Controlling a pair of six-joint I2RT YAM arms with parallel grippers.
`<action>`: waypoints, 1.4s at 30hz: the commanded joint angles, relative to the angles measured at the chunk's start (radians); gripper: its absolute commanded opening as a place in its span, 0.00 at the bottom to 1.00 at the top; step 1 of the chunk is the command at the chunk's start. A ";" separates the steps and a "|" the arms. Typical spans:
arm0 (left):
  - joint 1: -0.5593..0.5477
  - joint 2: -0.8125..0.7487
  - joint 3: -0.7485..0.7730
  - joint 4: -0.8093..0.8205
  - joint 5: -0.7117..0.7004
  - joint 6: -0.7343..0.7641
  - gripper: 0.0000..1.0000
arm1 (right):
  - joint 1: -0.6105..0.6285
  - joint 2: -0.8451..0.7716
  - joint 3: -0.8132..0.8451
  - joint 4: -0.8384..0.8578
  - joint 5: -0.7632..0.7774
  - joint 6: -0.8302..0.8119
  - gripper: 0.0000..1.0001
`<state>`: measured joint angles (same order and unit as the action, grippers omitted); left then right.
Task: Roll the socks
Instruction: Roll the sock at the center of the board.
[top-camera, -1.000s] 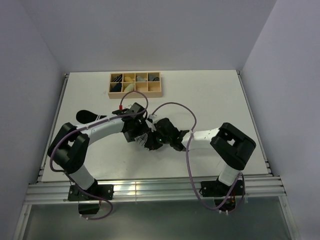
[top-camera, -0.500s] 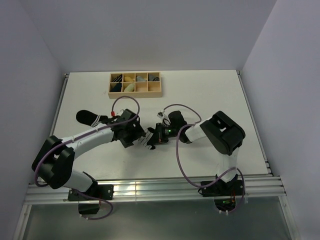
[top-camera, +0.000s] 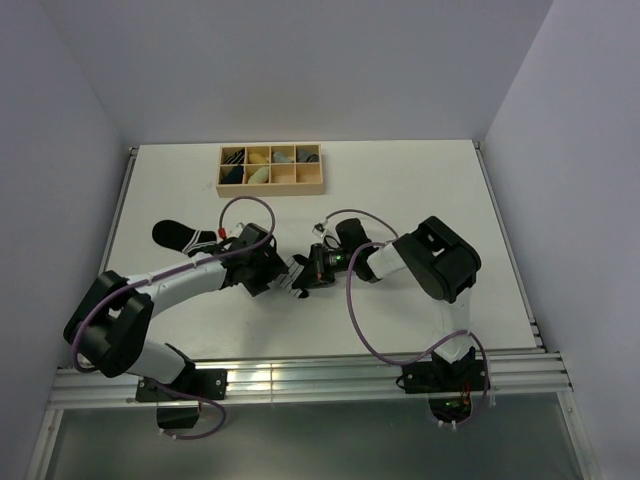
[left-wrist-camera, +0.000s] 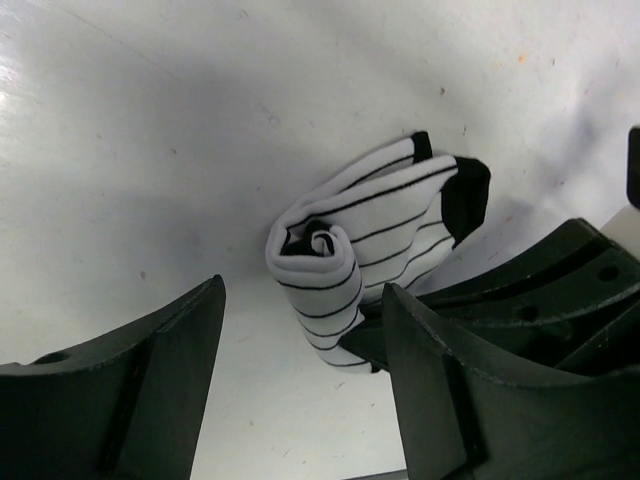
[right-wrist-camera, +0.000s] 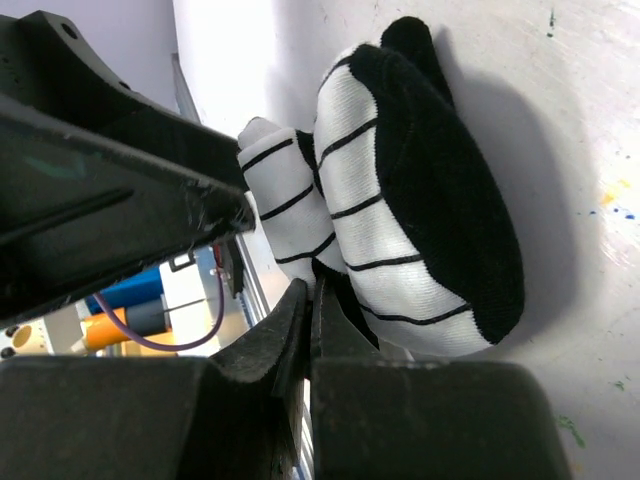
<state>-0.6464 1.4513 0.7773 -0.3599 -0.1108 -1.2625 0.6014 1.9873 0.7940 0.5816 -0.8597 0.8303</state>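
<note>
Sock, white knit with thin black stripes and black ends (left-wrist-camera: 360, 240): lies on the white tabletop (left-wrist-camera: 150, 130) just ahead of the left gripper's (left-wrist-camera: 300, 330) spread jaws and nearer one of them, ungripped. One end is coiled into a loose spiral. The long axis runs from that coil away past the jaw tips to the black end. The right gripper (right-wrist-camera: 308, 295), jaws pressed together, meets the sock's edge. Roll judged roughly half done. Sock, black with white bands (top-camera: 178, 235): flat, unrolled, well apart from both jaw pairs.
</note>
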 joint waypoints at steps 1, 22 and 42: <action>0.016 0.015 -0.010 0.071 -0.026 -0.029 0.68 | -0.009 0.048 -0.009 -0.048 0.070 0.000 0.00; 0.021 0.182 0.117 -0.017 -0.017 0.078 0.00 | -0.025 -0.102 -0.050 -0.155 0.217 -0.135 0.27; 0.017 0.439 0.456 -0.258 0.029 0.295 0.00 | 0.449 -0.358 0.047 -0.425 1.218 -0.655 0.53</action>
<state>-0.6296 1.8523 1.2125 -0.5880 -0.0822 -1.0130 1.0245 1.6032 0.7895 0.1761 0.1776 0.2623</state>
